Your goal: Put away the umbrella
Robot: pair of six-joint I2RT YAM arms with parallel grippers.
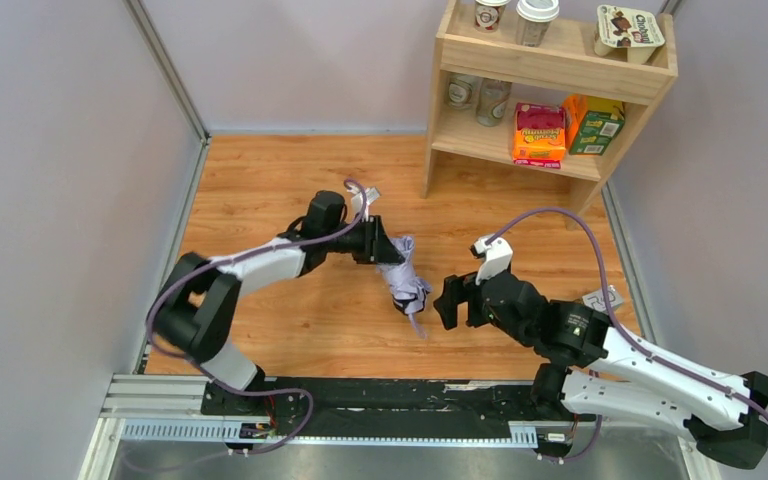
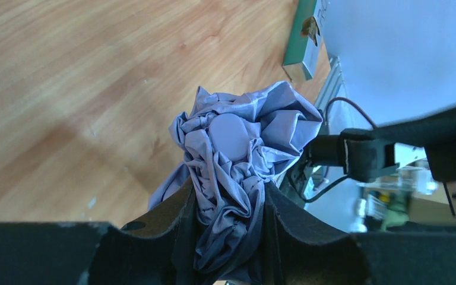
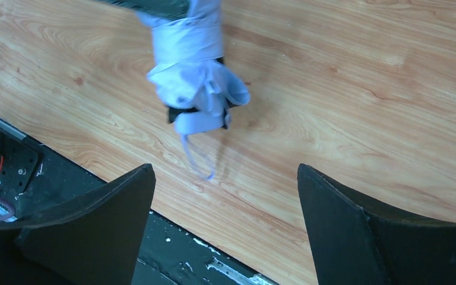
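Lavender umbrella [image 1: 404,280] clamped in outstretched left pincer [image 1: 385,246] while right pincer [image 1: 448,301] gapes, facing it.

The table [image 1: 290,180] has a light wood-grain top bounded by pale walls, with a black base strip [image 1: 390,395] along its near edge. A wooden shelf unit [image 1: 436,150] stands on it at the far right, and a small white printed card [image 1: 601,297] lies flat near the right wall. The umbrella [image 1: 403,277] hangs over the middle of the boards; whether its lower end touches the wood cannot be told.
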